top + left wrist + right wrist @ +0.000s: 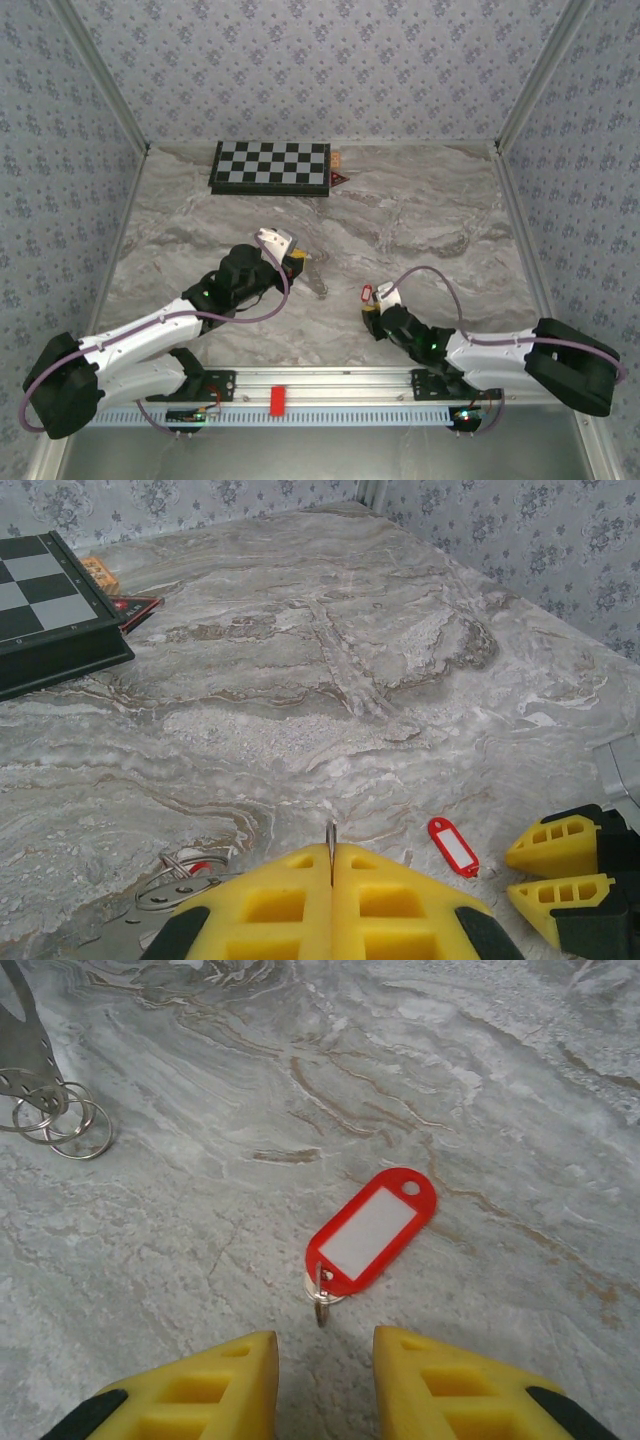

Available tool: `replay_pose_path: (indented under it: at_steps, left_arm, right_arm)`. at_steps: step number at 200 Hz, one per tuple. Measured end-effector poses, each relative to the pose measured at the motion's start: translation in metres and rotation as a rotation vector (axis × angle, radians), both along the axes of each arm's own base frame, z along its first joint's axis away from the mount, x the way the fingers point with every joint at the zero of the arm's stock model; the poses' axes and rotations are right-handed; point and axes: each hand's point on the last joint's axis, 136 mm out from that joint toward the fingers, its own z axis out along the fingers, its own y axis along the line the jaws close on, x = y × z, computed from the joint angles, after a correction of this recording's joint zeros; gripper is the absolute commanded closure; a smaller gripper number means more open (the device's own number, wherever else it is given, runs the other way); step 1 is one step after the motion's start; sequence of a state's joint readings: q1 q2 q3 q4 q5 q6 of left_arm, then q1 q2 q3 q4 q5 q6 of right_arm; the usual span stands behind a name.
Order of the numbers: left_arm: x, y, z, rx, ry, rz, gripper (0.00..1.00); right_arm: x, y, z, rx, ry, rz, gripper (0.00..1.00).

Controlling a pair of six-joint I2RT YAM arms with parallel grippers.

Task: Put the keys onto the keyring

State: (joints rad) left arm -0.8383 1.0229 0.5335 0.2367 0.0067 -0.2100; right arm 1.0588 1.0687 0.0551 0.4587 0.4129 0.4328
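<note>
- The left hand is closed, its 2 yellow foam fingers pressed flat together. A thin metal sliver sticks out of the seam between them; what it belongs to cannot be told.
- Seen from above, the left hand sits near the middle of the marble desk.
- The right hand is partly open, with a clear gap between its 2 yellow fingers. It holds nothing and touches nothing.
- 1 key tag lies flat on the desk just beyond the right hand's fingertips, apart from them. It is red plastic with a white label window, and a small metal ring hangs at its near end.
- From above, the key tag lies beside the tip of the right hand.
- The left wrist view shows the key tag between the 2 hands, nearer the right hand.
- The keyring, a cluster of thin overlapping steel loops, rests on the desk well left of the key tag. It hangs from a perforated metal plate.
- In the left wrist view the keyring lies just below and left of the closed fingers.
- A chessboard sits at the desk's far edge.
</note>
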Motion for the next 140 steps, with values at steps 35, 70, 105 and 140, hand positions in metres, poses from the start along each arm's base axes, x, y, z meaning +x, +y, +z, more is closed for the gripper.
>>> replay_pose_path:
  at_steps: [35,70,105,140]
  left_arm:
    - [0.0000,0.0000,0.0000,0.000,0.000,0.000,1.00]
    - [0.0000,0.0000,0.0000,0.000,0.000,0.000,1.00]
    - [0.0000,0.0000,0.0000,0.000,0.000,0.000,1.00]
    - [0.0000,0.0000,0.0000,0.000,0.000,0.000,1.00]
  right_arm:
    - [0.0013,0.0022,-0.0018,0.002,0.011,0.004,0.69]
    - [0.0046,0.0025,-0.0066,-0.012,0.031,-0.004,0.76]
    - [0.0076,0.0031,-0.0066,-0.010,0.030,-0.011,0.89]
    - [0.0085,0.0043,-0.0039,-0.010,0.022,-0.007,1.00]
